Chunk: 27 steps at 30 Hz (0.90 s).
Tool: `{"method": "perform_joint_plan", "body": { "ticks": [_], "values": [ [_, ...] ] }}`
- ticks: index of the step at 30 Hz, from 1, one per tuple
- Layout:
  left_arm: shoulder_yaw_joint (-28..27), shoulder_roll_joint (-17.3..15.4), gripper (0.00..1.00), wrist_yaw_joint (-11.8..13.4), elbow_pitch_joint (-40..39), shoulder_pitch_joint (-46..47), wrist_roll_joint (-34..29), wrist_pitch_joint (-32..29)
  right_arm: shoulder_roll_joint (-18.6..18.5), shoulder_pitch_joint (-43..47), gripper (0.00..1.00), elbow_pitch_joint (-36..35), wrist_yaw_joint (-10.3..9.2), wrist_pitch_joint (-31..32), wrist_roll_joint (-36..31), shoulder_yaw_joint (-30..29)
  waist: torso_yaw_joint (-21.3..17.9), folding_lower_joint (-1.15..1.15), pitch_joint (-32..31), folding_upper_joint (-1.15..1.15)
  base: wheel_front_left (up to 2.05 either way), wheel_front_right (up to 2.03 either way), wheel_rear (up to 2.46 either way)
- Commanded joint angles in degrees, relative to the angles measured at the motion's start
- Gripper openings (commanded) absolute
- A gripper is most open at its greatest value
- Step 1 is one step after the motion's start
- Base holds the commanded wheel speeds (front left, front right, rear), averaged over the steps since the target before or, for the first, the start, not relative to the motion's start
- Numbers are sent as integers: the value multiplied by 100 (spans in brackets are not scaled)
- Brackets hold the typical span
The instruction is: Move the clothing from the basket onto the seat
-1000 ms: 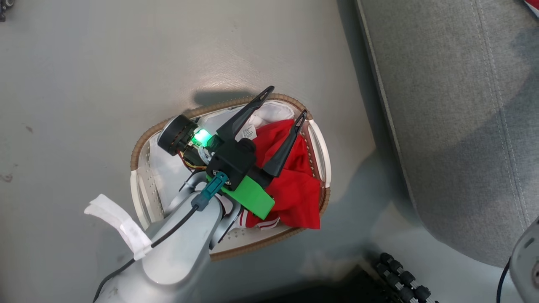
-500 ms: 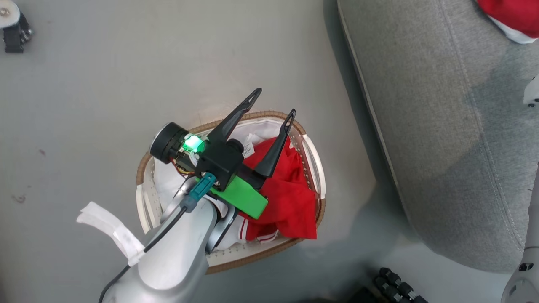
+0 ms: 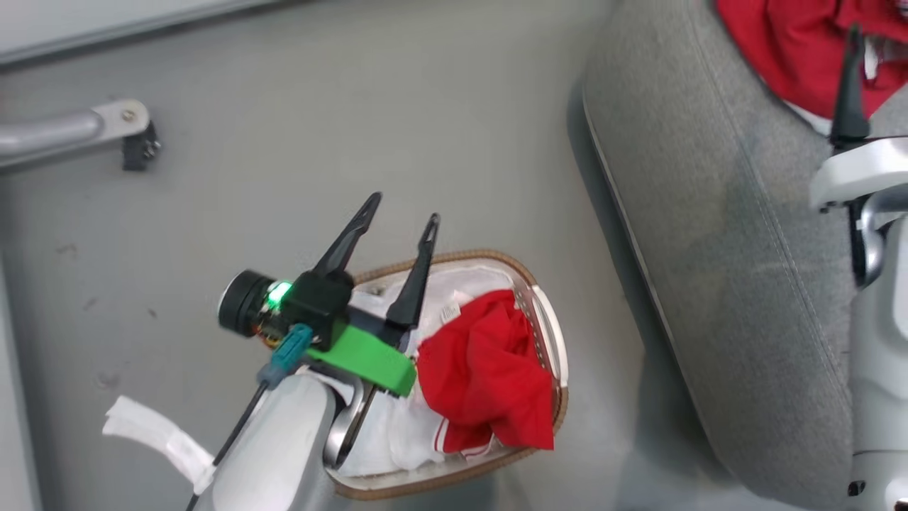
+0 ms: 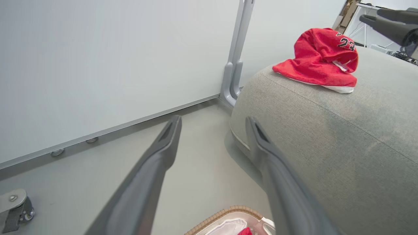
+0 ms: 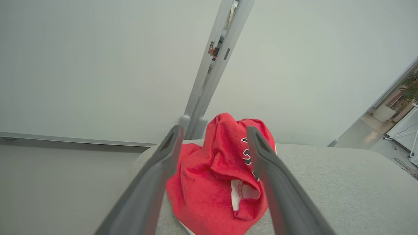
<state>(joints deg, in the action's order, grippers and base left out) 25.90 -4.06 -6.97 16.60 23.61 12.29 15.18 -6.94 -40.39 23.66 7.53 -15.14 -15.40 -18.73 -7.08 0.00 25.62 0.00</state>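
Note:
One red garment [image 3: 489, 376] lies crumpled in the right half of the oval white basket [image 3: 550, 333] on the floor. My left gripper [image 3: 402, 211] hangs open and empty above the basket's far left rim, left of that garment; the basket rim [image 4: 225, 213] peeks in below its fingers. The second red garment [image 4: 318, 55], with a white-edged number on it, rests in a heap on the grey seat [image 3: 709, 248]. My right gripper [image 5: 214, 130] stands open just before this garment [image 5: 218, 176], holding nothing. One of its fingers [image 3: 848, 92] rises at the seat's upper right.
A white wall panel [image 4: 98, 65] with a grey metal post [image 4: 233, 65] stands behind the seat. A metal leg with a caster [image 3: 135, 135] sits on the grey floor at the upper left. White tape [image 3: 156, 436] hangs from my left forearm.
The head camera has tilted, bringing the wall and seat garment into view. My left gripper has drawn off the basket garment toward the far left rim. My right gripper has come into view over the seat.

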Motion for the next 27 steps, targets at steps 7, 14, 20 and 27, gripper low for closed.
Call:
{"method": "perform_joint_plan", "body": {
  "ticks": [7, 14, 20, 27],
  "values": [
    [-770, 68, 100, 147, -71, -758, 27, -4, 297, 549, 100, -14, -8, -2, 372, 617, 652, 0, -1162, 0, 0, 0, 0],
    [-1553, 108, 100, 219, -262, -1349, 170, -5, 396, 1323, 100, -73, -7, -2, 1013, 1247, 881, 0, -1497, 0, 0, 0, 0],
    [-2019, 115, 100, 268, -382, -1911, 300, -4, 391, 1944, 100, -250, -7, -2, 1566, 1719, 918, 0, -1711, 0, 0, 0, 0],
    [-2129, 116, 100, 395, -468, -2489, 488, -5, 393, 2756, 100, -610, -7, -1, 1853, 1895, 943, 0, -2099, 0, 0, 0, 0]
  ]
}}
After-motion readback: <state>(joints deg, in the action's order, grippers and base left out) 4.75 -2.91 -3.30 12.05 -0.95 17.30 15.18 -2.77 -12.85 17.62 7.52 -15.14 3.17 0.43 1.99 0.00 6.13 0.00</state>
